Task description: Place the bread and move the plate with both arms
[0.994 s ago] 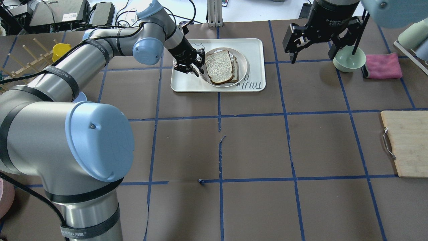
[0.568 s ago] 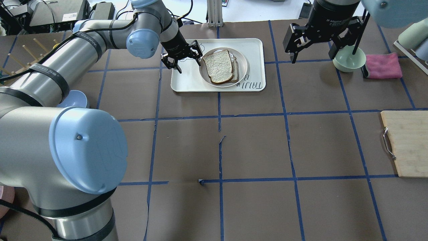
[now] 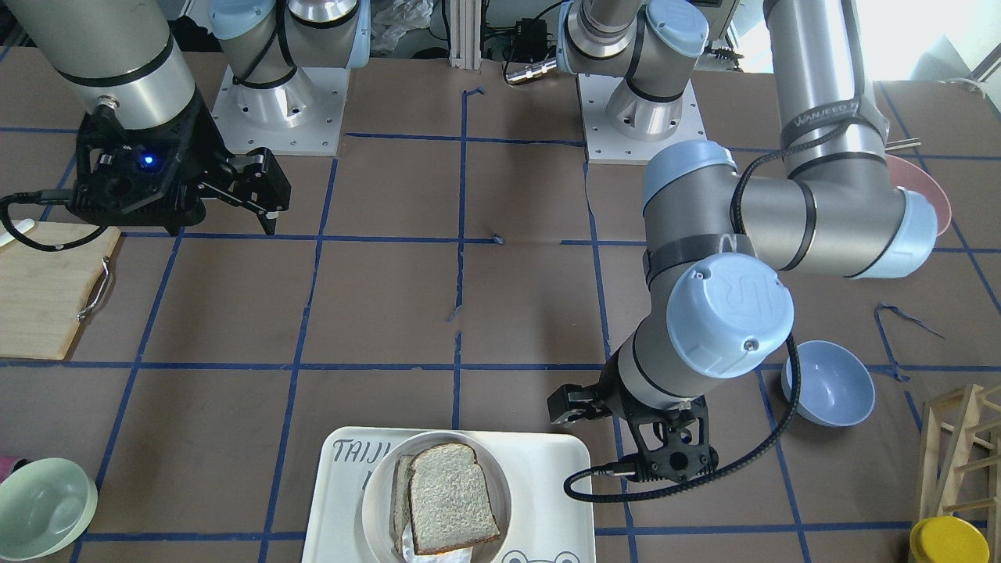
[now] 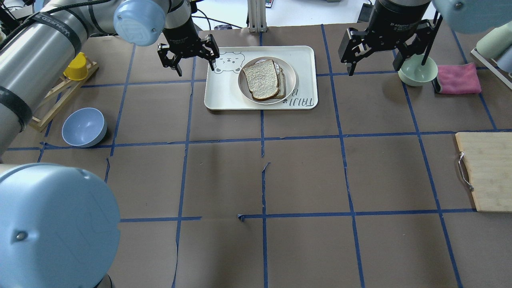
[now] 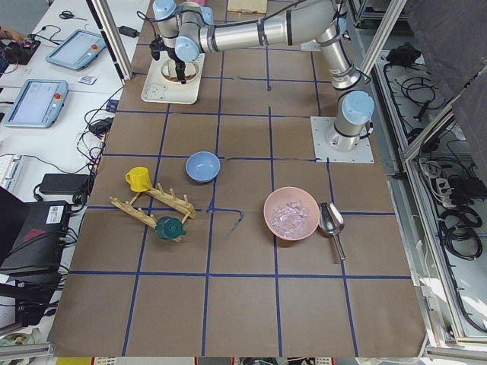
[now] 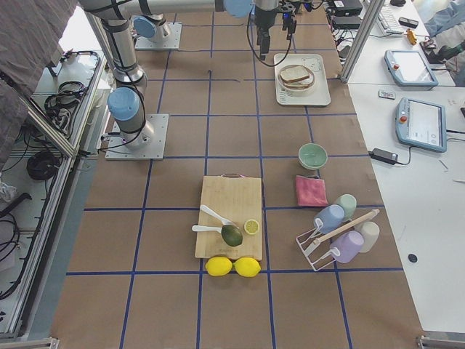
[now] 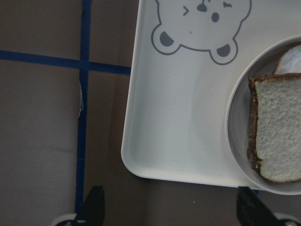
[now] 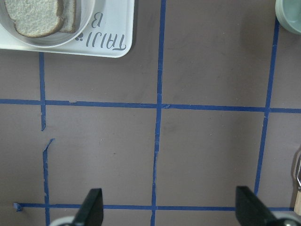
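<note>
The bread point(image 4: 262, 79), a brown-crusted slice, lies on the round cream plate point(image 4: 292, 82) on top of a second slice point(image 4: 283, 83). The plate stands on the TAIJI BEAR tray point(image 4: 224, 98). My left gripper point(image 4: 195, 66) is open and empty, hovering over the tray's left edge, apart from the plate. The left wrist view shows the bread point(image 7: 277, 127), the plate point(image 7: 237, 127) and the open fingertips point(image 7: 91, 207). My right gripper point(image 4: 374, 64) is open and empty, right of the tray. Its wrist view shows the bread point(image 8: 33, 16) at the top left.
A pale green bowl point(image 4: 418, 72) and a pink cloth point(image 4: 458, 78) lie right of the right gripper. A wooden cutting board point(image 4: 486, 172) is at the right edge. A blue bowl point(image 4: 84, 127), a wooden rack point(image 4: 60, 96) and a yellow cup point(image 4: 76, 66) are at the left.
My left gripper has drawn away from the plate's left rim, moving left and up to the tray's left edge. The bread and plate stayed put. The right arm has not moved.
</note>
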